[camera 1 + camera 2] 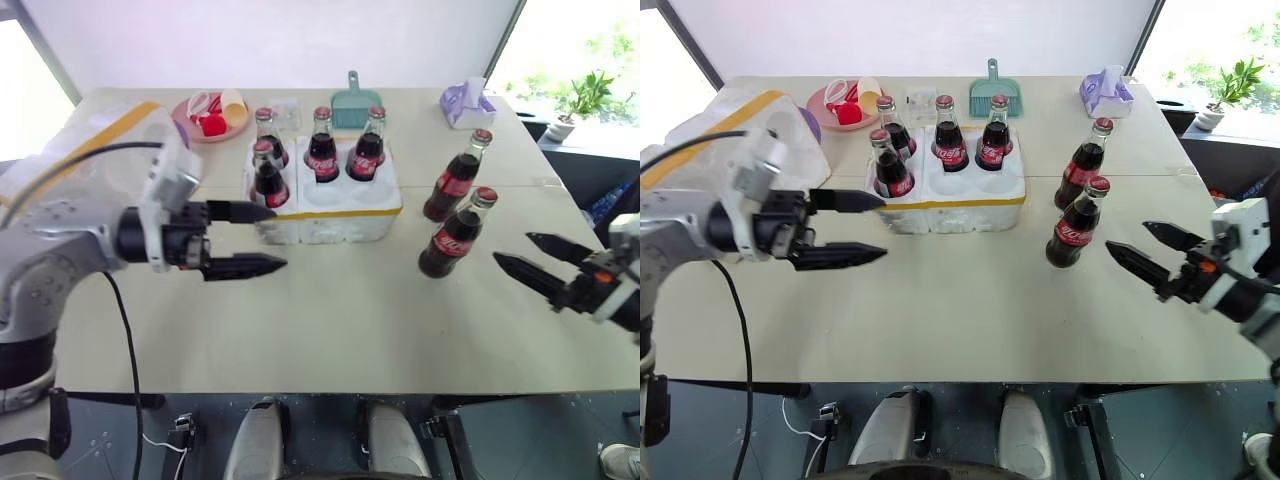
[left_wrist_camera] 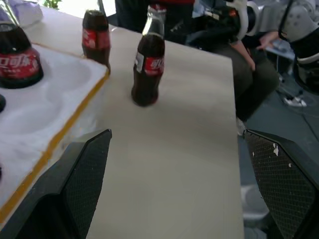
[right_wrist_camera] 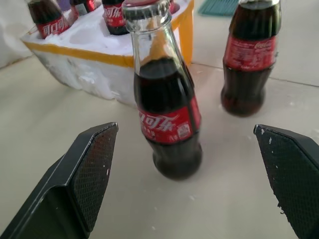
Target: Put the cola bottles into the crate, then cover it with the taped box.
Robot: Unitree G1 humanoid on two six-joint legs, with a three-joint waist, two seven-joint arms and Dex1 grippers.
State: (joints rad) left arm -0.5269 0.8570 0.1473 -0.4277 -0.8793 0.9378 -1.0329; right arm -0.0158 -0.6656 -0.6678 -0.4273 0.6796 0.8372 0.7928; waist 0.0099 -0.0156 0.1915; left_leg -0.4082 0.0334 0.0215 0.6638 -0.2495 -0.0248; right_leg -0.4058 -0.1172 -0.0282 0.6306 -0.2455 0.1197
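Four cola bottles [image 1: 940,135] stand in the crate [image 1: 950,195] on the worktop [image 1: 960,310], just ahead of the left tool [image 1: 855,227], which gapes wide and holds nothing. Two more bottles [image 1: 1077,222] stand loose just in front of the right tool [image 1: 1145,250], also spread wide and empty. The taped box [image 1: 740,120] sits behind the left tool.

Bare table [image 1: 330,300] between claws; two loose bottles [image 1: 458,233] right of crate [image 1: 330,215].
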